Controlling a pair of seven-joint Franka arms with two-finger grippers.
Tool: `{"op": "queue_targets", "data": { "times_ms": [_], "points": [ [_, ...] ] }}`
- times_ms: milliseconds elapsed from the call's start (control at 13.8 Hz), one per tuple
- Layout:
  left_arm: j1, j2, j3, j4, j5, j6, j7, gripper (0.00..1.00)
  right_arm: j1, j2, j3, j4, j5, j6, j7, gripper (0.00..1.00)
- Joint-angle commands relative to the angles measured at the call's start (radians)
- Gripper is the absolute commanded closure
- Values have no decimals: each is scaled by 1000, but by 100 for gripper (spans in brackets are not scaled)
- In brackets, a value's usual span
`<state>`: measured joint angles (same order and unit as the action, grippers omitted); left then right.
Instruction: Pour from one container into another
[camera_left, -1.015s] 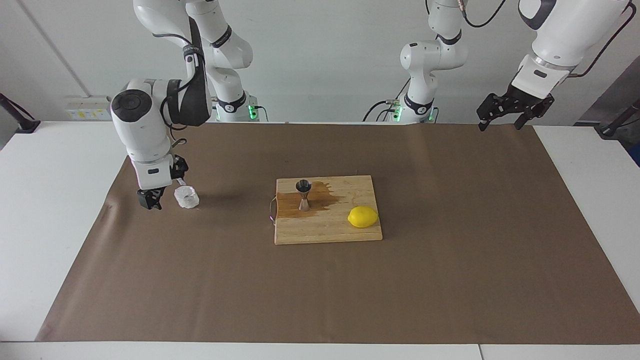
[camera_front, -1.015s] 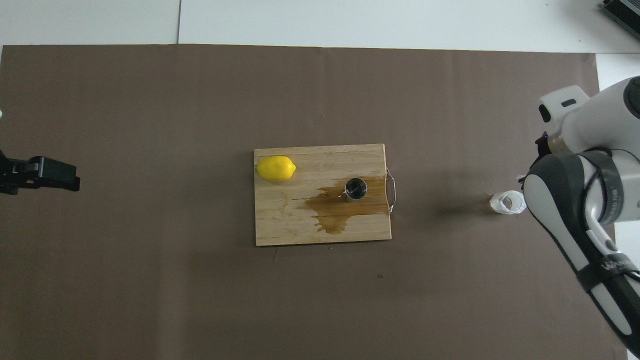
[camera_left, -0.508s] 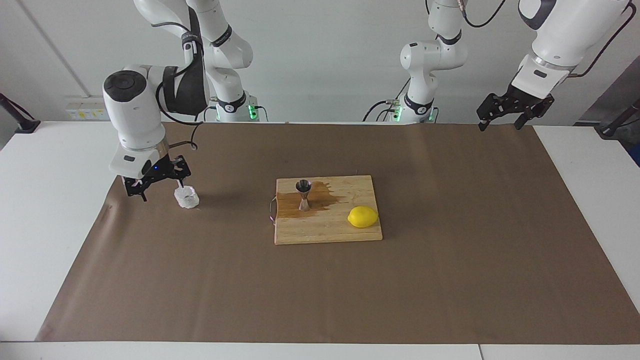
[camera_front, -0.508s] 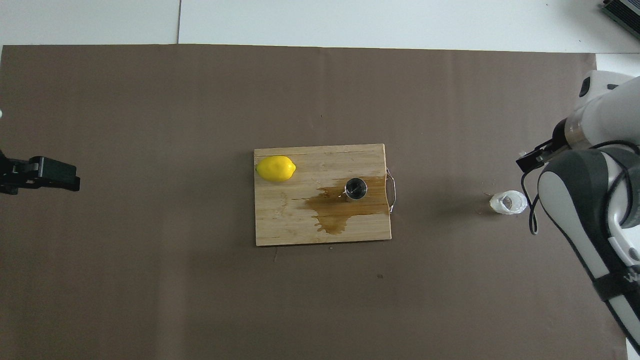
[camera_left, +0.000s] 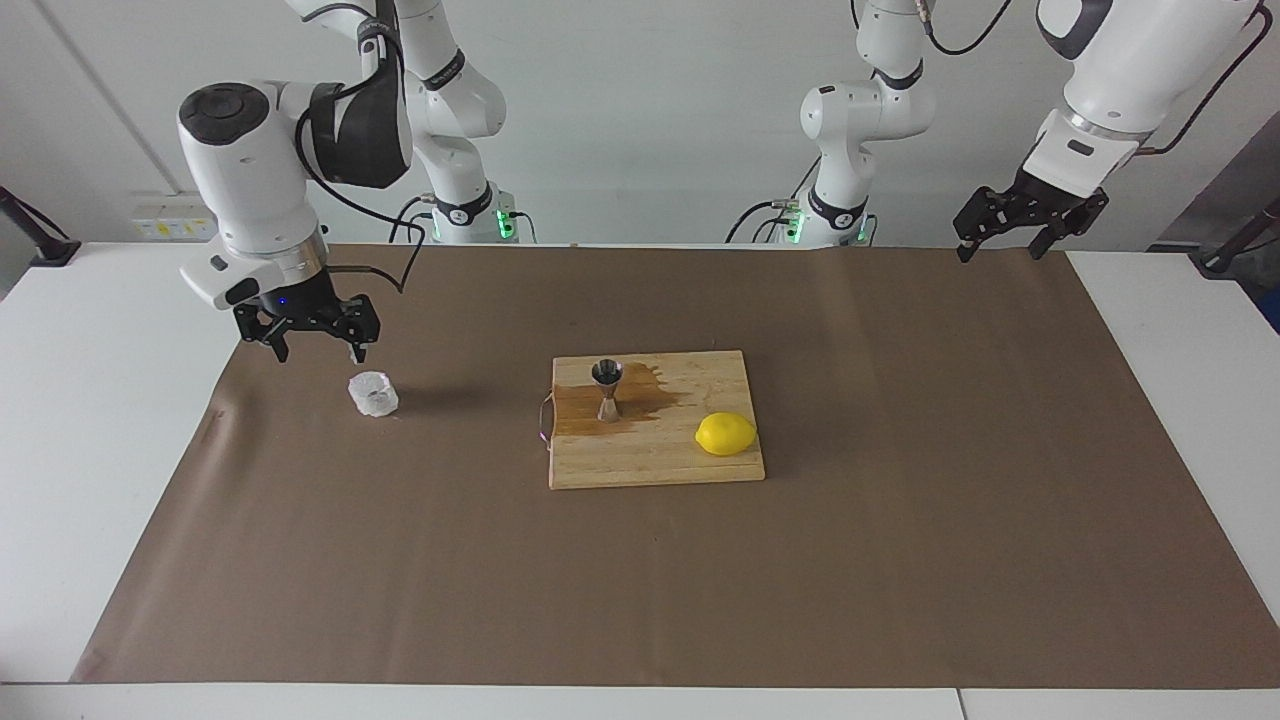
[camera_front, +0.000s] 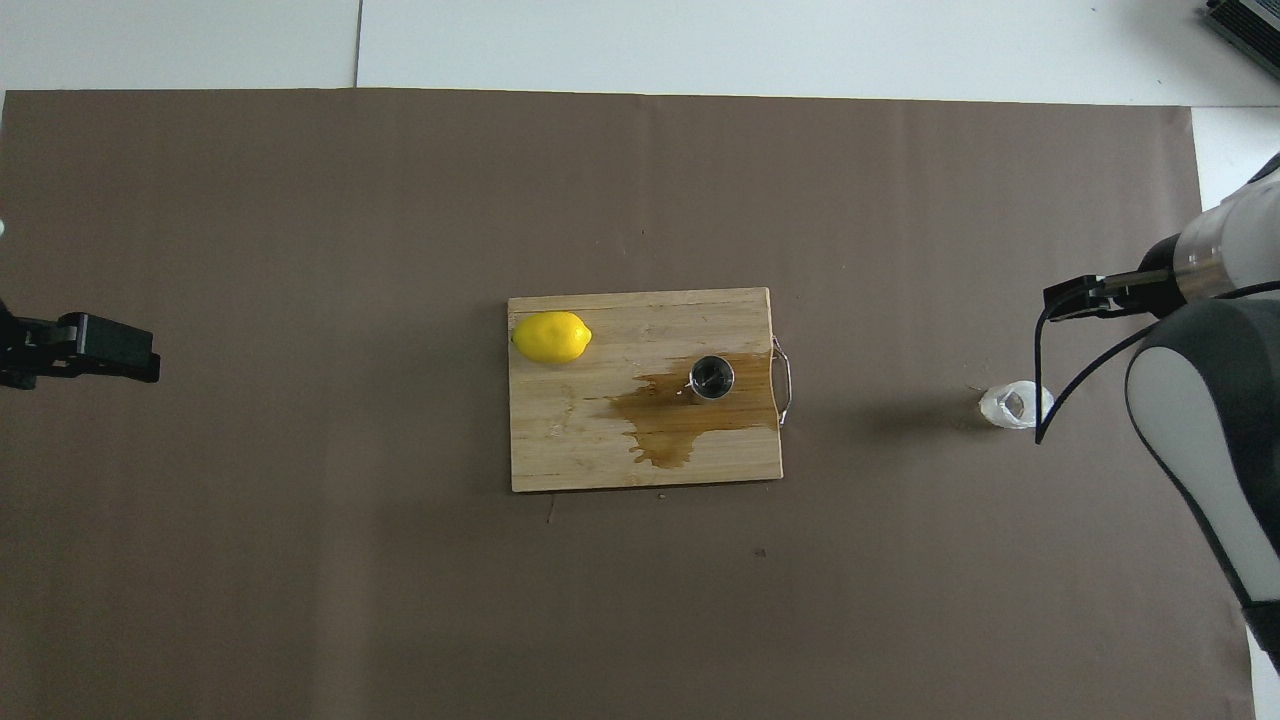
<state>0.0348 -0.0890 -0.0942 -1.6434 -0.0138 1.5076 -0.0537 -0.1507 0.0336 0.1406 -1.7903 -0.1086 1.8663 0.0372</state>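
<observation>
Brown paper (camera_left: 900, 560) covers the table under me, and both my arms hang above it with nothing in their grasp.

My right gripper (camera_left: 312, 340) hovers over the paper at the right arm's end of the table, its fingers (camera_left: 357, 350) spread wide and pointing down, clear of everything. In the overhead view its dark fingers show, at about three o'clock from the board. My left gripper (camera_left: 1020, 228) waits in the air over the paper's edge at the left arm's end, fingers parted and empty; overhead it sits at nine o'clock from the board.

A little nearer to me than my right gripper stands the clear faceted glass cup (camera_left: 373, 394), upright on the paper and apart from my fingers. Overhead the cup (camera_front: 1015, 406) lies at three o'clock from the board, well apart from it.

Mid-table lies the wooden cutting board (camera_left: 655, 462), its wire handle turned toward the cup. On it the steel jigger (camera_left: 607, 389) stands upright in a brown wet stain (camera_front: 680, 425) that spreads across the board's handle end. Overhead the jigger (camera_front: 711, 377) shows its open mouth. At ten o'clock from the jigger in the overhead view a yellow lemon (camera_front: 551, 337) rests on the board, near its corner.
</observation>
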Motion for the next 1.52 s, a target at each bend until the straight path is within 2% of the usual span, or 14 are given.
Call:
{"op": "queue_targets", "data": {
  "times_ms": [0, 798, 870, 1160, 1451],
  "points": [
    [8, -5, -1, -3, -11, -13, 9, 0, -10, -8, 7, 55, 55, -85, 70, 0],
    [8, -5, -1, -3, -11, -13, 9, 0, -4, -80, 5, 52, 78, -165, 70, 0],
    [8, -5, -1, -3, -11, -13, 9, 0, 28, -81, -12, 51, 78, -167, 70, 0],
    [8, -5, -1, -3, -11, -13, 9, 0, 183, -86, -175, 52, 79, -180, 72, 0],
    [8, -5, -1, -3, -11, -13, 9, 0, 194, -86, -190, 72, 79, -216, 72, 0]
  ]
}}
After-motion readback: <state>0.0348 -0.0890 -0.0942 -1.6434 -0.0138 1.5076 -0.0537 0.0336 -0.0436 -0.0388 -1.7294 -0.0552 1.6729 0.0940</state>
